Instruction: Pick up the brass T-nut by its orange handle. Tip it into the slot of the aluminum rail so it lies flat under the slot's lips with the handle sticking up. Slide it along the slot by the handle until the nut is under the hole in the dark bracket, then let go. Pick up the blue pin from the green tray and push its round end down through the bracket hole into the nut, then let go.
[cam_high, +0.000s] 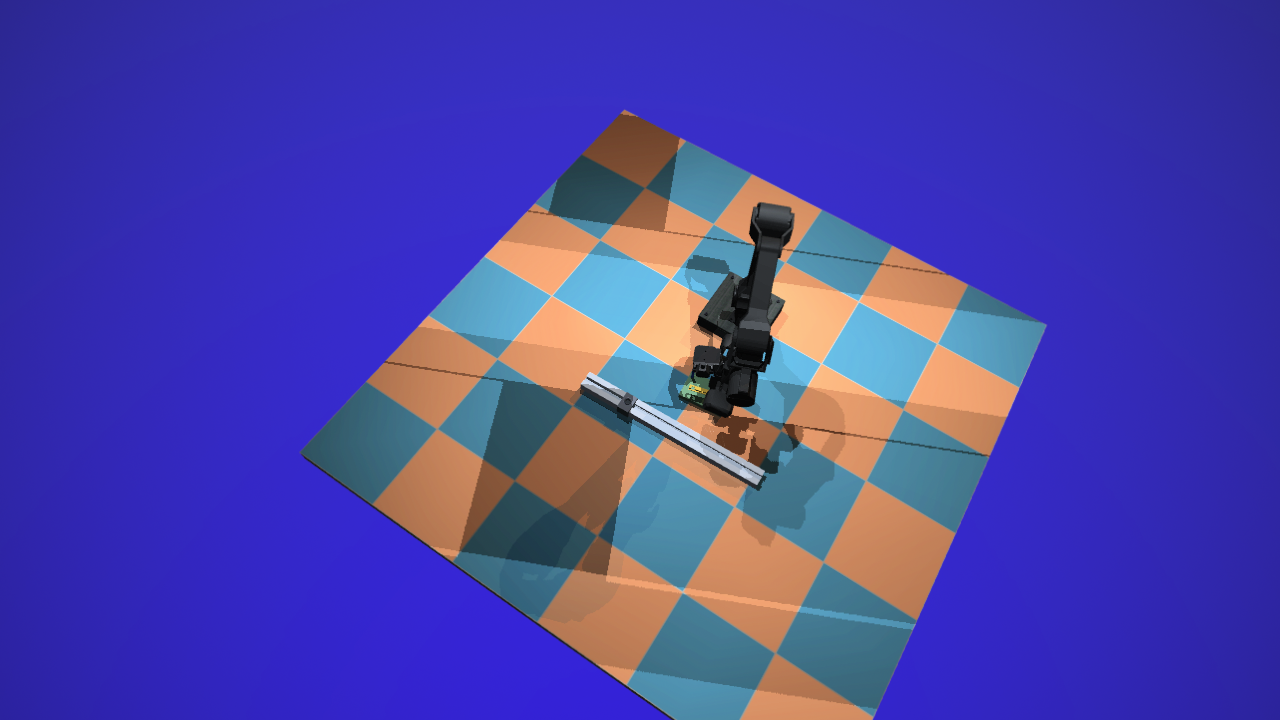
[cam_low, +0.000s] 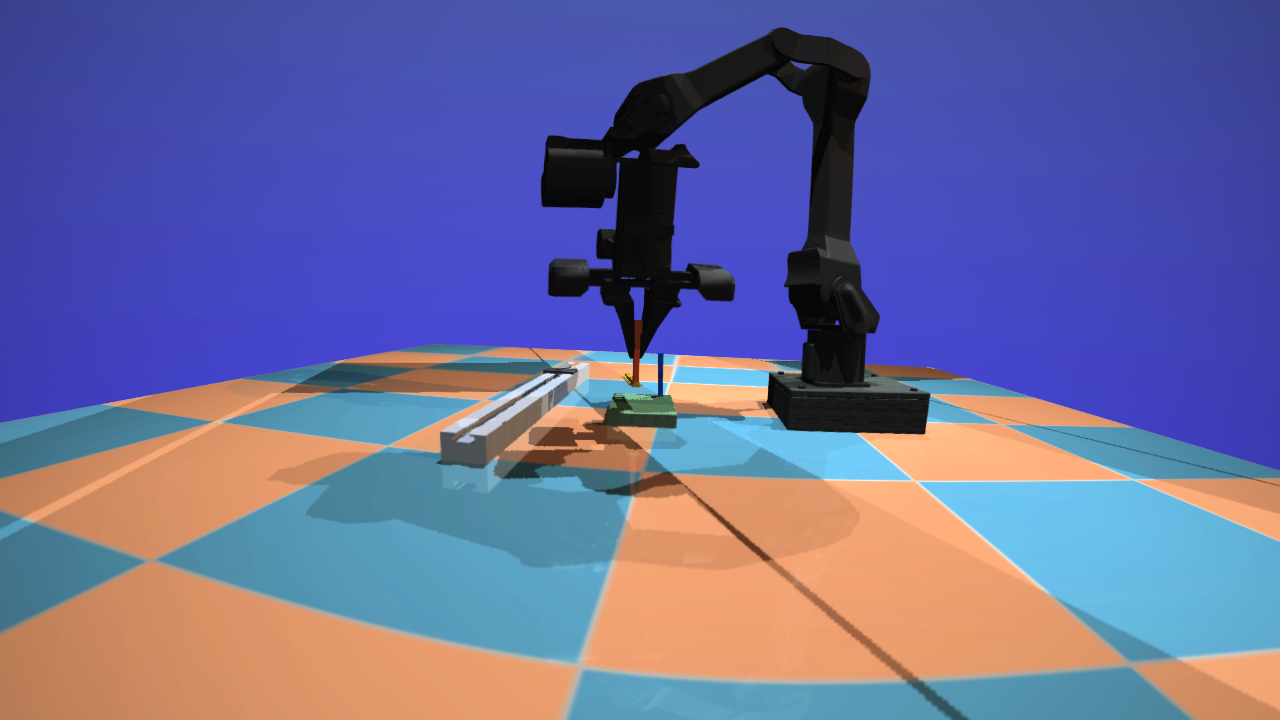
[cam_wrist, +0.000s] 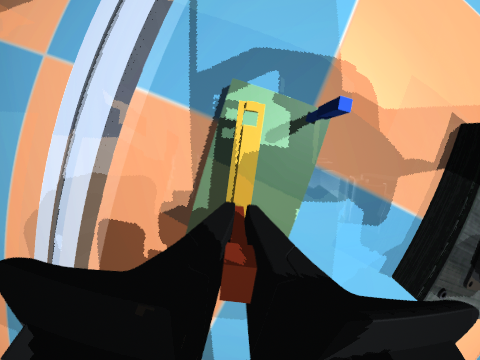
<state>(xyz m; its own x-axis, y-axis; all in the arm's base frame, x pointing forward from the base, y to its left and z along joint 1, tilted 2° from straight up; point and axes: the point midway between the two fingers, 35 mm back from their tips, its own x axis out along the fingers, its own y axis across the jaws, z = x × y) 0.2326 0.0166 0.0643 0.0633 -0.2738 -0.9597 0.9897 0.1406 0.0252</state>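
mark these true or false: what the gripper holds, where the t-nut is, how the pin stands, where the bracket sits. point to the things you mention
1. The gripper (cam_high: 713, 386) (cam_low: 637, 355) (cam_wrist: 239, 212) is shut on the orange handle (cam_low: 636, 368) (cam_wrist: 239, 286). True.
2. The brass T-nut (cam_high: 696, 388) (cam_low: 631, 380) (cam_wrist: 246, 175) is in the rail's slot. False: it hangs above the green tray (cam_high: 685, 396) (cam_low: 648, 412) (cam_wrist: 280, 200).
3. The blue pin (cam_low: 660, 374) (cam_wrist: 345, 105) lies flat. False: it stands upright at the tray.
4. The dark bracket (cam_high: 623, 412) (cam_low: 559, 369) sits across the aluminum rail (cam_high: 698, 445) (cam_low: 510, 416) (cam_wrist: 90, 145). True.
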